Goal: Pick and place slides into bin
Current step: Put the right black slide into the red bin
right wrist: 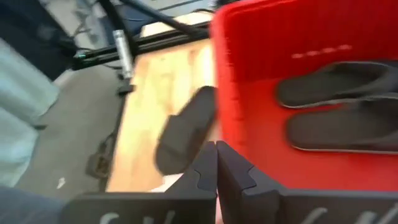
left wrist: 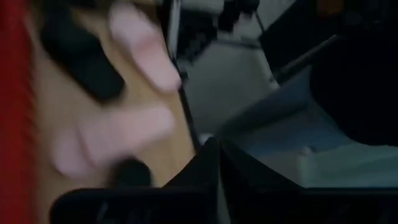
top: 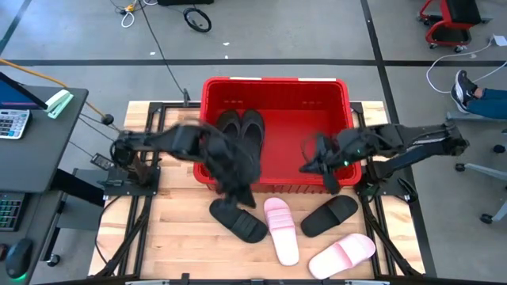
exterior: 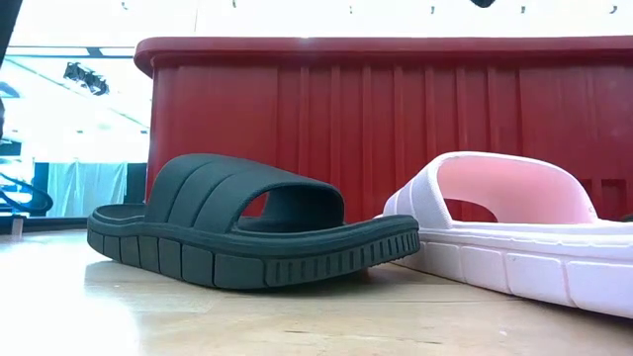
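The red bin (top: 277,89) stands at the table's far middle, and two black flip-flops (top: 242,131) lie on its floor; they also show in the right wrist view (right wrist: 342,106). Two black slides (top: 238,220) (top: 330,215) and two pink slides (top: 281,229) (top: 342,253) lie soles down on the table in front of it. My left gripper (top: 238,188) is shut and empty over the bin's near wall, at its left part; its fingers show in its wrist view (left wrist: 217,165). My right gripper (top: 310,162) is shut and empty over the bin's right part (right wrist: 216,165).
The low view shows one black slide (exterior: 247,232) and one pink slide (exterior: 514,227) close in front of the bin's near wall (exterior: 396,119). A desk with a calculator (top: 12,123) stands left of the table. A person's shoe (top: 463,89) shows at far right.
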Robot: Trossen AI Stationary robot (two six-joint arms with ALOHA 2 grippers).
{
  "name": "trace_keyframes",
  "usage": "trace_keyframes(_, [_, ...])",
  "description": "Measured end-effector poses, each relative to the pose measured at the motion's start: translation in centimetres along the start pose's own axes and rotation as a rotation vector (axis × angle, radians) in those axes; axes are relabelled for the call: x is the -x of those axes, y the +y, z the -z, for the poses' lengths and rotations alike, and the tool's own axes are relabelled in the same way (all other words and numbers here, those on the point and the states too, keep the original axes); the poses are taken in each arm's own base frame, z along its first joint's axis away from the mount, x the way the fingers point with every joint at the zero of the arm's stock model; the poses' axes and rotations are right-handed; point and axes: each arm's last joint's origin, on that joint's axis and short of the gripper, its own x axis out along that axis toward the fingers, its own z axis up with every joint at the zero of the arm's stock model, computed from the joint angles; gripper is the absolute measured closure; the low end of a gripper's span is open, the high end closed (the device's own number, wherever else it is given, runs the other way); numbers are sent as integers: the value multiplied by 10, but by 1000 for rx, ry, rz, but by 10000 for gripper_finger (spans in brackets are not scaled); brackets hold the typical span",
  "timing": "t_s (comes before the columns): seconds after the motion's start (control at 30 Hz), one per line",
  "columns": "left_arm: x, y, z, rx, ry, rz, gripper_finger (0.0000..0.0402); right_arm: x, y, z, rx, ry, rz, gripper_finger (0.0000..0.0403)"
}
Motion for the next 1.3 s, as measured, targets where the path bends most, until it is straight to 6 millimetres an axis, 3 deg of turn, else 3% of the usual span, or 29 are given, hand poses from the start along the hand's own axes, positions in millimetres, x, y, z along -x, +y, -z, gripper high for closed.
trace_keyframes(0.2, [-53, -29, 22, 216, 173, 13, 309, 0, 24, 7, 12, -32, 3, 402])
trace_keyframes(0.33, [-93, -39, 39, 391, 226, -116, 266, 1, 32, 10, -11, -55, 43, 402])
trace_keyframes(0.63, [-169, -28, 65, 733, 298, -298, 229, 2, 37, 11, -37, -78, 53, 402])
trace_keyframes(0.83, [-211, -26, 88, 799, 350, -380, 229, 2, 37, 13, -145, -67, 51, 402])
trace_keyframes(0.93, [-221, -24, 95, 799, 371, -401, 228, 3, 41, 20, -171, -16, 46, 402])
trace_keyframes(1.03, [-220, -19, 95, 793, 372, -437, 233, 6, 50, 31, -257, 52, 25, 402])
trace_keyframes(1.3, [-196, -11, 80, 776, 331, -455, 258, 19, 106, 70, -377, 248, -155, 401])
